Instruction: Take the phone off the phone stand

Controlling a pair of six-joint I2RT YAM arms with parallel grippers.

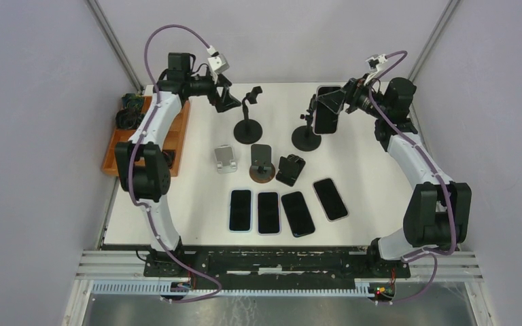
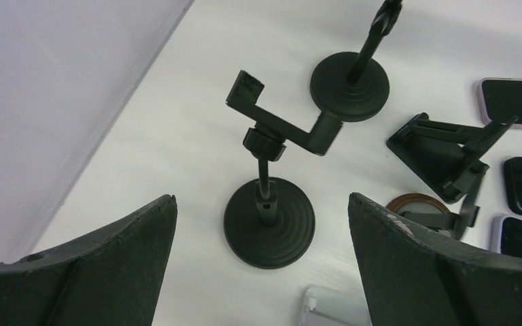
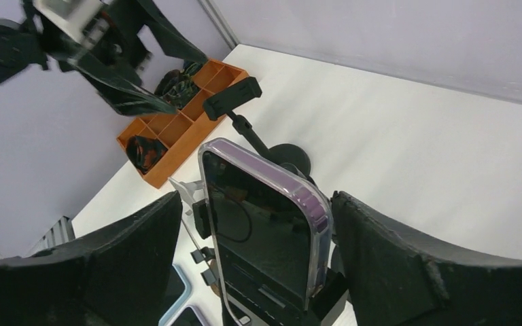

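Well back on the desk (image 1: 380, 163), the phone (image 3: 265, 224) stands upright in the clamp of the right-hand phone stand (image 1: 306, 139), a purple-edged case around it. The right pincer (image 3: 257, 198) straddles it with jaws apart; a gap shows on one side only and it grips nothing. To the left, an empty stand (image 2: 268, 224) sits below the left pincer (image 2: 262, 198), whose jaws are spread wide and hold nothing. Nearer the arm bases four phones (image 1: 268, 212) lie flat in a row, and an orange tray (image 3: 177, 125) sits at the desk's left edge.
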